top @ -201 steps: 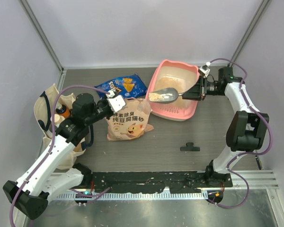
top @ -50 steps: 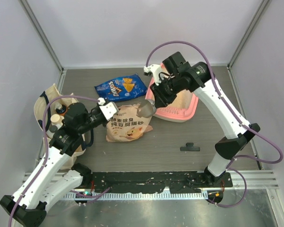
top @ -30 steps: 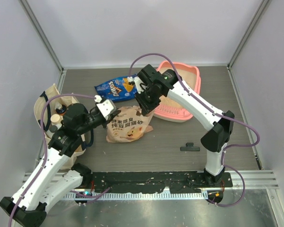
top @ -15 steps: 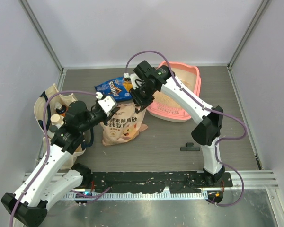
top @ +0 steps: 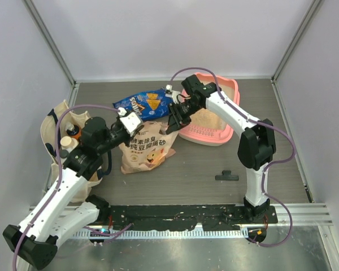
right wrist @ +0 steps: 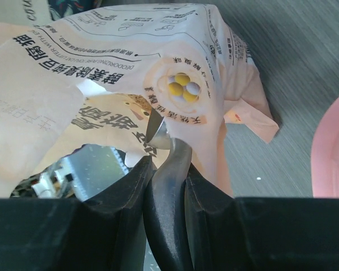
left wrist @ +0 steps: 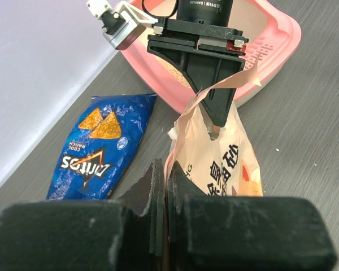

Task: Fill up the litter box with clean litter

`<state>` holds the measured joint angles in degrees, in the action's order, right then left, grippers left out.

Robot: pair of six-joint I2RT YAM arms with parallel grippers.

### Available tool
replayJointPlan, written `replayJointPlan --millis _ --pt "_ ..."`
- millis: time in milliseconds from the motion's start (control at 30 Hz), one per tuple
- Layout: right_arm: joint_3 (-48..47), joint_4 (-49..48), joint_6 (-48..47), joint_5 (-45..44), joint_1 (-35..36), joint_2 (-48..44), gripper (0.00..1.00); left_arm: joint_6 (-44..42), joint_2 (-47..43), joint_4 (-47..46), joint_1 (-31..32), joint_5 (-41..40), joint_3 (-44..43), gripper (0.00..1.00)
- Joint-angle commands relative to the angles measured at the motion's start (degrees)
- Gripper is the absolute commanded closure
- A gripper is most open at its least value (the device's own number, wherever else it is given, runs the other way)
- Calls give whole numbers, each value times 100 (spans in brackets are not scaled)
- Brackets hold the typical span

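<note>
The pink litter box stands at the back right with pale beige clean litter spread inside; its rim also shows in the left wrist view. The pinkish-beige litter bag with the cartoon cat lies left of it. My left gripper is shut on the bag's torn top edge and holds the mouth up. My right gripper is shut on a grey metal scoop's handle. The scoop's bowl is hidden inside the bag's mouth.
A blue Doritos bag lies flat behind the litter bag. A cream tote bag holding bottles stands at the left wall. A small black clip lies on the grey table toward the front right.
My right arm swung from over the litter box across to the litter bag, and the scoop went into the bag's mouth. My left gripper kept its hold and held the bag's mouth up.
</note>
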<state>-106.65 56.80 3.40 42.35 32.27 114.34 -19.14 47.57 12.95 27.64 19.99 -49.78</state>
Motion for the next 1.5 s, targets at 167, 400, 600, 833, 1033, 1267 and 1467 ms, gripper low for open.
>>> replayJointPlan --millis 167,400,600,833,1033,1267,1467 --pt "276 -1425 1126 1803 -625 -395 98 -582 -55 -566 66 199 -919 100" --pt "417 -1900 1558 2120 -819 -536 99 -872 -99 -320 66 -12 -981 100" --pt "706 -1865 1594 2541 -1108 -632 99 -1136 -204 -205 58 -65 -964 100" --pt "532 -471 -254 2743 -1425 -809 99 -1189 -222 -117 58 -214 -1007 100" --pt "425 728 -1754 3050 -1557 -703 98 -1066 -134 -3 66 -531 -1156 100" --pt "549 824 -2131 3692 -1882 -677 98 -1092 -29 296 66 -540 -1315 100" --pt "602 1149 -2414 3974 -2093 -624 99 -1048 68 287 66 -724 -1368 100"
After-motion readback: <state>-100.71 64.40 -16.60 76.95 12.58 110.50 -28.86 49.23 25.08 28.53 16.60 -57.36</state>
